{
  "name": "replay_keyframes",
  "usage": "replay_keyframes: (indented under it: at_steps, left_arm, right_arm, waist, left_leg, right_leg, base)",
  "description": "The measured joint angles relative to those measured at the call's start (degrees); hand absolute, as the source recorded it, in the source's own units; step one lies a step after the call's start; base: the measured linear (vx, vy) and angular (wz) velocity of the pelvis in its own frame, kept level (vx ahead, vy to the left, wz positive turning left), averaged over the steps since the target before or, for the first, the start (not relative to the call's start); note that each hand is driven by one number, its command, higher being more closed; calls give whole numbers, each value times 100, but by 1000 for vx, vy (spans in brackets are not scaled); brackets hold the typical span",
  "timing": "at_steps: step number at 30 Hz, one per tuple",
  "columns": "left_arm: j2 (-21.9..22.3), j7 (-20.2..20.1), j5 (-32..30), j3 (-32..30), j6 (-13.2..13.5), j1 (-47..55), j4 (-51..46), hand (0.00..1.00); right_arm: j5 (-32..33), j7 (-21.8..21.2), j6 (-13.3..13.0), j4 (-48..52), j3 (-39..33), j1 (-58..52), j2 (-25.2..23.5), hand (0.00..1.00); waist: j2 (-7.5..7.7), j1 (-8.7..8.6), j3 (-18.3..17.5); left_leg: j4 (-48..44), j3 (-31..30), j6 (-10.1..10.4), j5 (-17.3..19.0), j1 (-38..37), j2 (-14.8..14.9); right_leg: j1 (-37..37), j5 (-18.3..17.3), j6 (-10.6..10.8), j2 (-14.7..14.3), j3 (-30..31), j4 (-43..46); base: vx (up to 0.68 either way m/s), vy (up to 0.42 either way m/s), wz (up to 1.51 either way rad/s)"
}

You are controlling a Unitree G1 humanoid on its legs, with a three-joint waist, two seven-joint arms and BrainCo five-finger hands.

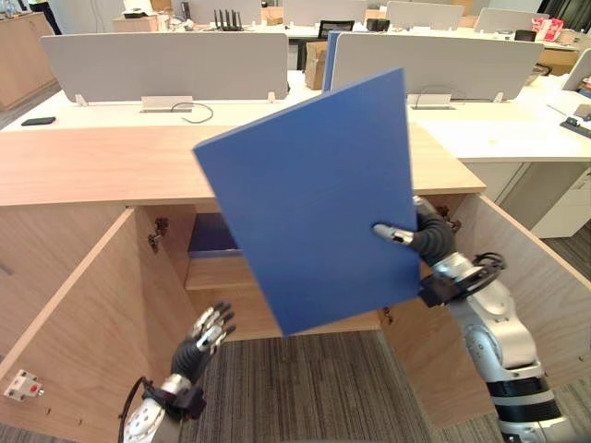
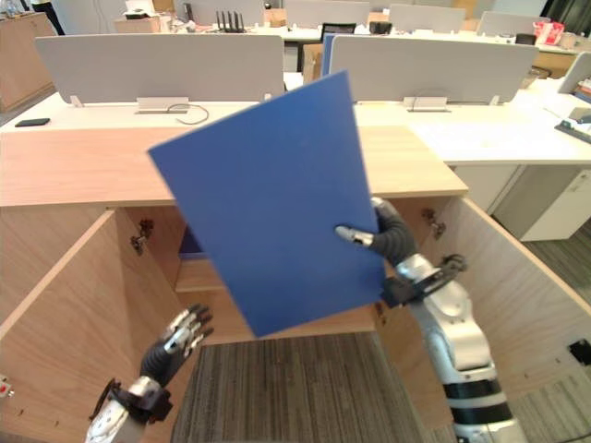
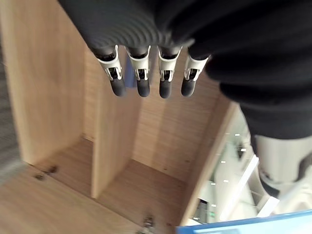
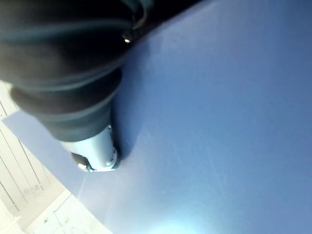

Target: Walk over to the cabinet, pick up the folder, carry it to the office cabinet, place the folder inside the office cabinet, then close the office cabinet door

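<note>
The right hand (image 1: 423,238) grips a flat blue rectangular folder (image 1: 309,198) at its right edge. Its thumb (image 1: 392,233) lies pressed on the face turned to the camera, and the fingers are hidden behind the sheet. The folder is held up in the air, tilted with one corner uppermost, in front of the open middle of a light wooden office cabinet (image 1: 102,166) and clear of it. The right wrist view shows the thumb flat against the blue surface.

The left hand (image 1: 209,330) hangs low before the cabinet's left half, holding nothing, its fingers (image 3: 141,80) loosely extended toward the bare wooden compartments inside.

Both cabinet doors stand swung wide: the left door (image 1: 65,314) at the left, the right door (image 1: 540,277) beside the right arm. Inside, partly behind the folder, a dark blue flat item (image 1: 212,235) rests on a wooden shelf (image 1: 217,272). Grey striped carpet (image 1: 323,388) covers the floor in front. Beyond the cabinet top stand white worktops (image 1: 499,134) with pale grey divider screens (image 1: 166,65).
</note>
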State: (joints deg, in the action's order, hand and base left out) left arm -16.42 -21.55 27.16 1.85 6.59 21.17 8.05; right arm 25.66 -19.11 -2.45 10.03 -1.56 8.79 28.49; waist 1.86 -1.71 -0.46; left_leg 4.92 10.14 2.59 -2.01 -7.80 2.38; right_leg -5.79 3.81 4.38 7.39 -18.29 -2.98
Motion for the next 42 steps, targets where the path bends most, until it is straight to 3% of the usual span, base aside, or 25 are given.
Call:
replay_keyframes:
  at_steps: [4, 8, 12, 16, 20, 23, 26, 31, 34, 36, 39, 41, 42]
  left_arm:
    - [271, 10, -793, -101, 5, -181, 1168, 0]
    - [728, 285, -1477, -333, -15, -465, 2612, 0]
    - [773, 665, -2175, -605, -35, -541, 3680, 0]
    - [684, 1166, -2725, -907, -56, -699, 4642, 0]
    - [709, 1486, -3216, -999, -95, -730, 5057, 0]
    - [742, 1555, -3218, -1111, -146, -694, 5116, 0]
    - [782, 1573, -3220, -1125, -160, -730, 5152, 0]
    - [848, 1753, -3207, -1133, -179, -854, 5160, 0]
    - [918, 1801, -3081, -1203, -181, -893, 5152, 0]
    - [967, 1859, -2962, -1304, -193, -891, 5153, 0]
    - [1041, 2021, -2645, -1447, -233, -901, 5152, 0]
    - [1085, 2146, -2378, -1520, -264, -899, 5154, 0]
    - [1094, 2168, -2320, -1537, -264, -896, 5153, 0]
  right_arm:
    - [-912, 165, -85, -1, -161, -5, -156, 100]
    - [-2218, 370, -246, -3, -146, -202, -434, 100]
    - [-3074, 442, -411, -92, 291, -540, -459, 100]
    - [-4253, 595, -714, -614, 1735, -724, -106, 100]
    - [-5471, 548, -1091, -1707, 3292, -711, 258, 100]
    - [-6210, 477, -1197, -2543, 3631, -611, 260, 100]
    - [-6319, 519, -1174, -3144, 3585, -278, 147, 100]
    - [-6853, 861, -775, -5036, 3462, 288, -769, 100]
    - [-6807, 1088, -470, -5908, 2714, 469, -1321, 100]
    - [-6279, 1323, -232, -6193, 1893, 488, -1588, 100]
    - [-4112, 1832, -10, -6440, 896, 474, -1773, 100]
    - [-2413, 1931, 3, -6486, 775, 181, -2011, 100]
    - [-2154, 1936, 2, -6491, 779, 90, -2096, 100]
  waist:
    - [2, -1, -2]
    - [16, 16, 7]
    - [19, 14, 27]
    - [24, 18, 199]
    - [41, 182, 300]
    - [14, 267, 435]
    - [-25, 276, 486]
    - [-83, 416, 653]
    - [-141, 493, 715]
    - [-141, 492, 730]
    - [-131, 475, 747]
    - [-127, 454, 754]
    - [-127, 454, 767]
  left_leg:
    - [-2, -2, 1, 0, 74, 3]
    - [-3, -4, 4, 7, 74, 1]
    - [-5, 1, 18, 18, 68, 16]
    - [-44, 23, 40, 38, 69, 31]
    - [-49, 30, 44, 54, 71, 41]
    - [-95, -2, 26, 69, 93, 22]
    - [-130, -47, 17, 75, 100, 0]
    - [-240, -94, 13, 81, 177, 4]
    - [-257, -96, 21, 86, 177, 10]
    - [-255, -107, 26, 89, 178, 39]
    - [-254, -128, 49, 104, 171, 71]
    - [-254, -124, 108, 143, 132, 143]
    - [-270, -111, 136, 164, 105, 174]
  right_leg:
    - [61, 13, -13, -2, -2, -17]
    - [49, 15, -15, -11, -11, -45]
    - [47, 16, -16, -30, -7, -56]
    - [75, 30, -34, -40, 21, -66]
    - [78, 31, -33, -51, 31, -77]
    - [65, 30, -31, -33, -5, -80]
    - [43, 30, -30, -7, -37, -68]
    - [83, 27, -29, 15, -64, 1]
    - [81, 27, -29, 16, -83, 13]
    - [67, 27, -29, 10, -104, -11]
    - [14, 27, -28, -28, -158, -83]
    - [-79, 23, -26, -113, -180, -180]
    - [-110, 7, -16, -139, -180, -179]
  base:
    - [0, 0, 0]
    - [0, 0, 0]
    - [-8, 0, -1]
    - [-50, 0, -4]
    - [-13, 0, -1]
    - [1, 6, 3]
    - [-16, 12, 7]
    - [-45, 11, 4]
    - [-42, 7, 0]
    - [0, -4, 2]
    - [19, -16, 4]
    - [54, -35, 0]
    - [61, -41, -5]
